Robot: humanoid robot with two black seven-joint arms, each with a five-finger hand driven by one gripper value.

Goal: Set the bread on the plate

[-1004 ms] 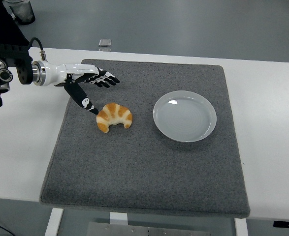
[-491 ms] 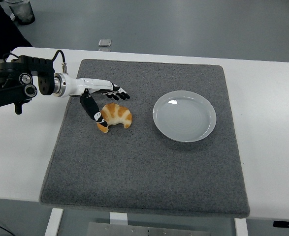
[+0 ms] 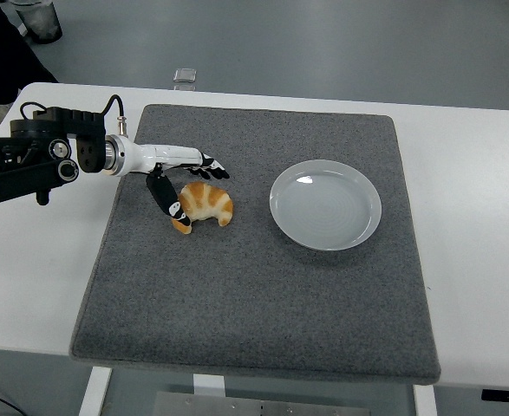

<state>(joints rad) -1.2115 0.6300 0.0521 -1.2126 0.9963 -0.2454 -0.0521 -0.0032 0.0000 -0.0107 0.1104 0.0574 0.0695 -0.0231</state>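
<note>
Head view, left hand [image 3: 178,176] over croissant [image 3: 203,205] on grey mat [image 3: 254,286], fingers spread and thumb touching its left end, not yet grasping, white plate [image 3: 325,204] well apart to the right

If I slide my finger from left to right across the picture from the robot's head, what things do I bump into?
Left hand → bread → plate, all over the grey mat.

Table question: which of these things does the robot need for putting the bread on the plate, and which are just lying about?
Needed: croissant, plate, left robot hand.

Lying about: grey mat, small clear object beyond the mat, dark container at top left.
</note>
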